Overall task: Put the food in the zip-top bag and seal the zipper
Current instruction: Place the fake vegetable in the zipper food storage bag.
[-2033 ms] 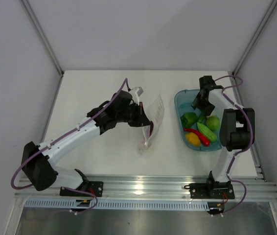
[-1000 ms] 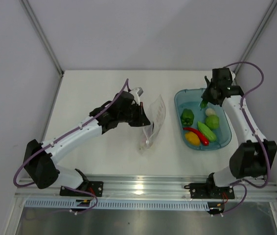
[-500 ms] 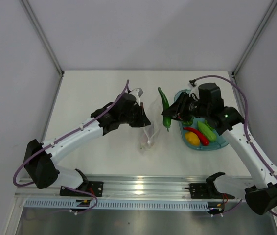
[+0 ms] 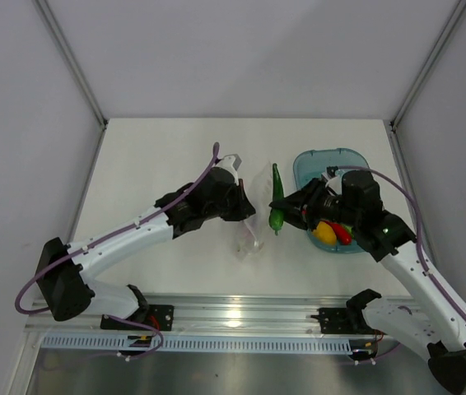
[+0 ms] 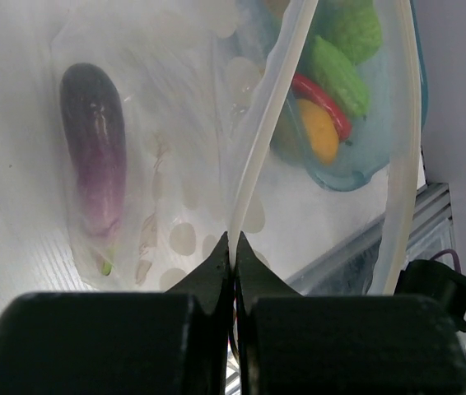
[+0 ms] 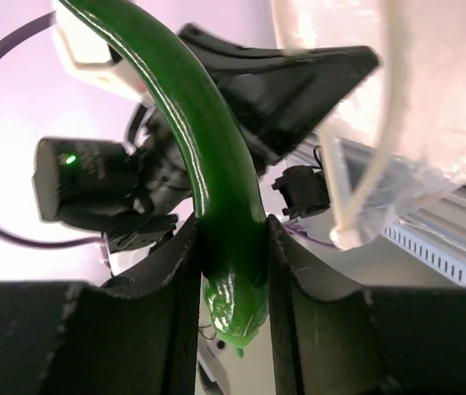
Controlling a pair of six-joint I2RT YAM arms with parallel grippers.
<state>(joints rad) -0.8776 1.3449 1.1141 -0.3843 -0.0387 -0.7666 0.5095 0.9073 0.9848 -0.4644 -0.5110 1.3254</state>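
White table (image 4: 151,156), plain walls on three sides; both my arms meet at the zip-top bag (image 4: 249,234) near its centre.

My left gripper (image 5: 233,243) is pinched tight on one lip of the zipper (image 5: 267,132), and the other lip hangs apart from it, so the bag mouth stands open. A purple eggplant (image 5: 93,148) lies inside the bag. My right gripper (image 6: 231,243) is clamped on a long green chili (image 6: 208,148) near one end. The chili is between the bag and the teal tray (image 4: 332,155), just beside the bag mouth and outside it. In the tray are a red chili (image 5: 323,99), a yellow fruit (image 5: 319,136) and a green cucumber (image 5: 336,70).
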